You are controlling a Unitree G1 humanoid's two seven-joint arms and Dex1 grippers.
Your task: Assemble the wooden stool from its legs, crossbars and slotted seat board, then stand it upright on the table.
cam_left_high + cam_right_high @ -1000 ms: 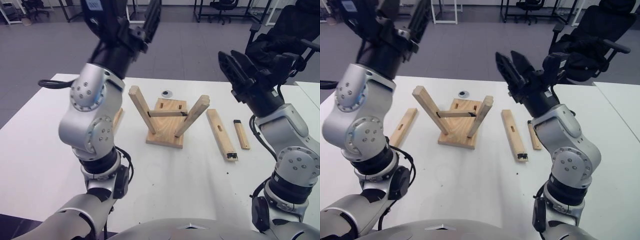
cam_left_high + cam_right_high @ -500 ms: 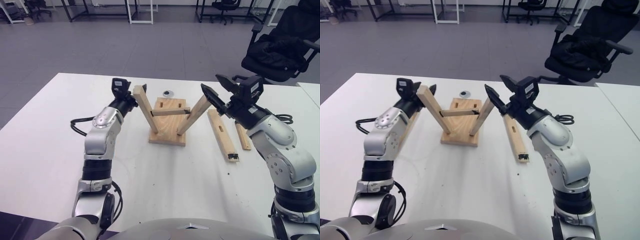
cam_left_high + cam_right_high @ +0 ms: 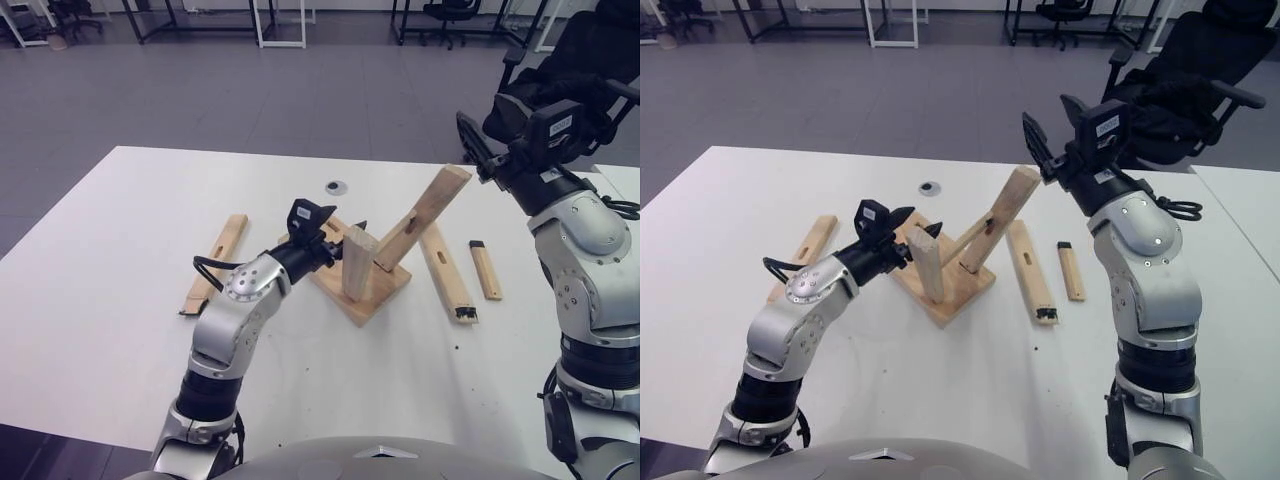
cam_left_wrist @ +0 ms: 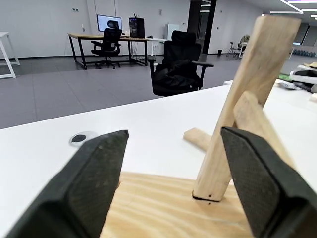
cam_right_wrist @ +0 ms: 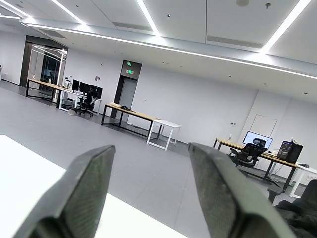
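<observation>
We have the slotted seat board [image 3: 368, 300] lying flat near the middle of the frame, turned cornerwise on the table [image 3: 100, 250]. Two legs stand in it: the near leg [image 3: 358, 265] roughly upright, the far leg [image 3: 435, 205] leaning toward the upper right. A crossbar [image 3: 393, 247] runs between them.

Our left gripper [image 3: 920, 221] sits low, left of centre, just beside the near leg. Its jaws are spread wide and hold nothing. In the left wrist view the fingers [image 4: 94, 183] flank the board, with a leg straight ahead.

Our right gripper [image 3: 1052, 135] hangs in the upper right, just beside the top of the far leg. Its jaws are also apart and empty.

A loose leg [image 3: 445, 272] and a short crossbar [image 3: 485, 270] lie right of the board. Another loose leg [image 3: 212, 265] lies at the left.

We judge the step in hand to be steadying this half-built frame and seating the leaning leg.

- **Left gripper:** we should close it low on the near leg, close to the board, so the board neither slides nor pivots.
- **Right gripper:** it should take the far leg across its flat faces and press along the leg's own line into the slot. A sideways push could lever the crossbar out of its joint.
- **Board:** we keep it flat on the table throughout.
</observation>
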